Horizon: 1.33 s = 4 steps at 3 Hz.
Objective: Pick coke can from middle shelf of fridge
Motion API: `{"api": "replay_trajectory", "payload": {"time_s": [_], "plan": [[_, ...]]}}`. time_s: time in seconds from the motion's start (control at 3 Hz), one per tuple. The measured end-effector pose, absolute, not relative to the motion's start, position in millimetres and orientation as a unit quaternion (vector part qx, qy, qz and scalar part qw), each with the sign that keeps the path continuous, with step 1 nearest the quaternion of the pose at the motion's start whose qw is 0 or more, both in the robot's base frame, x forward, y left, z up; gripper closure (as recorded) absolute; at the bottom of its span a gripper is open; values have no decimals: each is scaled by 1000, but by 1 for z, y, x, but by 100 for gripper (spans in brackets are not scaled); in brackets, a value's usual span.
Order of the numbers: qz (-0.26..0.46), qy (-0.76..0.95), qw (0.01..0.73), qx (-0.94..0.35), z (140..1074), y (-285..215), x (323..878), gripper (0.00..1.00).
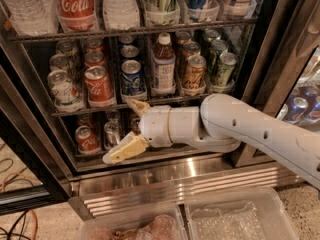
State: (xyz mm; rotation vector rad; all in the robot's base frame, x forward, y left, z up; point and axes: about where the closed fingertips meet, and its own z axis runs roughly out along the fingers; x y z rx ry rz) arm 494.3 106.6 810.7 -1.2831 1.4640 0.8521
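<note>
Hovering at the open fridge [272, 54], just under the front edge of the middle shelf [65, 112] and in front of the small cans [87, 139] on the rack below: gripper [129, 130], fingers spread wide apart, upper fingertip close beneath the shelf edge, lower fingertip angled down-left toward the steel base [175, 176], nothing clamped between. Standing upright at the front of the second lane from the left on the middle shelf: coke can [99, 86], up and left of the gripper, apart from it. Flanked on the right by a blue can [132, 79], then a brown bottle [163, 66].
</note>
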Motion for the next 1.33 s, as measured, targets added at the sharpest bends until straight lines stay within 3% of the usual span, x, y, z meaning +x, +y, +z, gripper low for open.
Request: {"api": "replay_trajectory", "payload": {"time_s": [0.33, 1.33], "plan": [[344, 596, 522, -503, 817, 124, 514, 0], [337, 600, 531, -494, 816, 132, 524, 0]]}}
